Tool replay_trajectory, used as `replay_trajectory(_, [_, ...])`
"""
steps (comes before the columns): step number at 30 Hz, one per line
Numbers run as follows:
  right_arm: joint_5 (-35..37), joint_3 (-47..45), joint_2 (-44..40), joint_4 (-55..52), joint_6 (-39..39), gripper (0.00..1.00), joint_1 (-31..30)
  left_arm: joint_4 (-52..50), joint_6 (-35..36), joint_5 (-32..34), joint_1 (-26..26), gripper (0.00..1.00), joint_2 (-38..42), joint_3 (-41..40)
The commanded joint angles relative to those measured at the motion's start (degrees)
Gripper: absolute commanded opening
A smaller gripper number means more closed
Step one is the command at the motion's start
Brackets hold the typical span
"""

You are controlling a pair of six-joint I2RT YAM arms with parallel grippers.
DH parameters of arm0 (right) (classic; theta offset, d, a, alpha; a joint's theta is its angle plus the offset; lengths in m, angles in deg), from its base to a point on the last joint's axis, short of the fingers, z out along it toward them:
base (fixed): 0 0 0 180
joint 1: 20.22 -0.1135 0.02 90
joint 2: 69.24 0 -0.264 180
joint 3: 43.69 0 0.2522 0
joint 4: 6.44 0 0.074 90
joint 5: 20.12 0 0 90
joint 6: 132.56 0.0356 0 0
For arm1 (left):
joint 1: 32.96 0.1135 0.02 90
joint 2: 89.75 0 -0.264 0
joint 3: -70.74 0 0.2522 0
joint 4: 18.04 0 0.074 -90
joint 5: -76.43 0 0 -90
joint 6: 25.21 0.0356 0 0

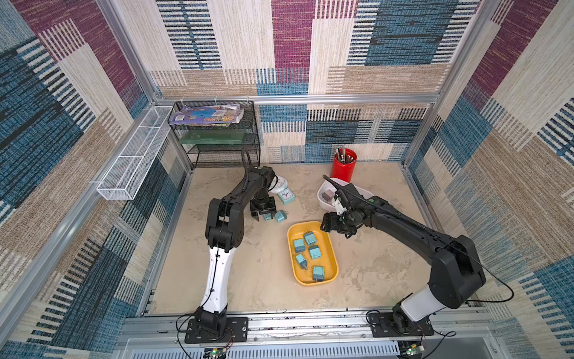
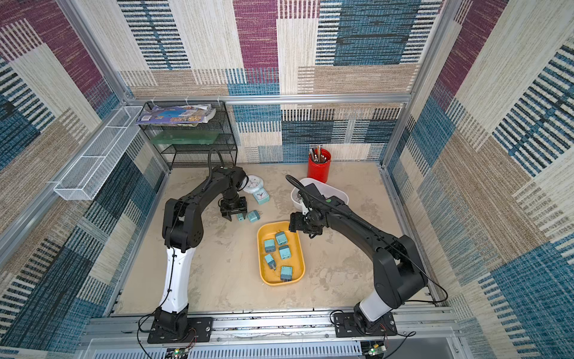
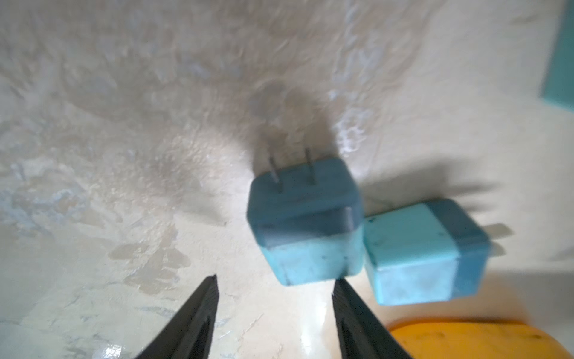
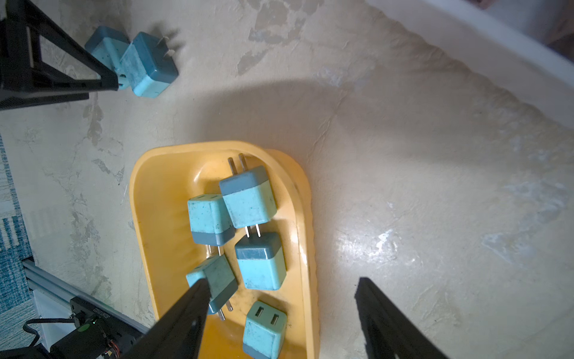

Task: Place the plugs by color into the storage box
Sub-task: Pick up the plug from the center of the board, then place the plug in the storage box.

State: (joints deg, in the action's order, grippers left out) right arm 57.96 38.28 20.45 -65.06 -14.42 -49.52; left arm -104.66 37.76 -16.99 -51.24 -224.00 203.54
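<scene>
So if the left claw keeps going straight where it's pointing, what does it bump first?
Probably the nearer teal plug, lying just ahead of the left gripper, slightly toward one open jaw. Blurry view, so depth is unsure.

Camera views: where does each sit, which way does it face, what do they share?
Top views: high over the near edge, looking down on both arms and the yellow oval plastic tray.
Left wrist: on the left arm, looking past the open left gripper at two loose teal cube plugs.
Right wrist: on the right arm, looking past the open right gripper at five teal plugs in the tray.
Shared: both wrist views show the loose plugs and tray.
</scene>
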Motion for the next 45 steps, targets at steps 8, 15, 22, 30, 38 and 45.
replay_trajectory(8, [0.3, -0.1, -0.3, 0.0, -0.7, 0.77, -0.4, -0.1, 0.2, 0.2, 0.0, 0.68, -5.0, 4.9])
replay_trajectory(15, [0.6, -0.9, -1.2, -0.1, -0.3, 0.77, -0.5, -0.2, -0.8, 2.4, 0.3, 0.66, -7.2, 5.1])
replay_trajectory(22, [0.8, -1.5, -1.9, 0.2, 0.4, 0.77, -1.0, 0.3, -0.6, 0.7, 2.7, 0.53, -9.9, 7.5])
replay_trajectory(30, [1.5, -1.4, -2.2, 0.4, 0.7, 0.77, -1.7, 0.2, 1.2, 0.1, 2.9, 0.39, -8.8, 8.3])
replay_trajectory(38, [2.0, -3.1, -4.0, 1.4, 0.9, 0.77, -1.9, 0.8, 0.7, 3.0, 0.8, 0.37, 4.0, -1.8])
replay_trajectory(45, [1.9, -5.6, -7.0, 1.5, 0.1, 0.77, -1.3, 0.6, -2.9, 3.9, -6.3, 0.37, 14.1, -8.7])
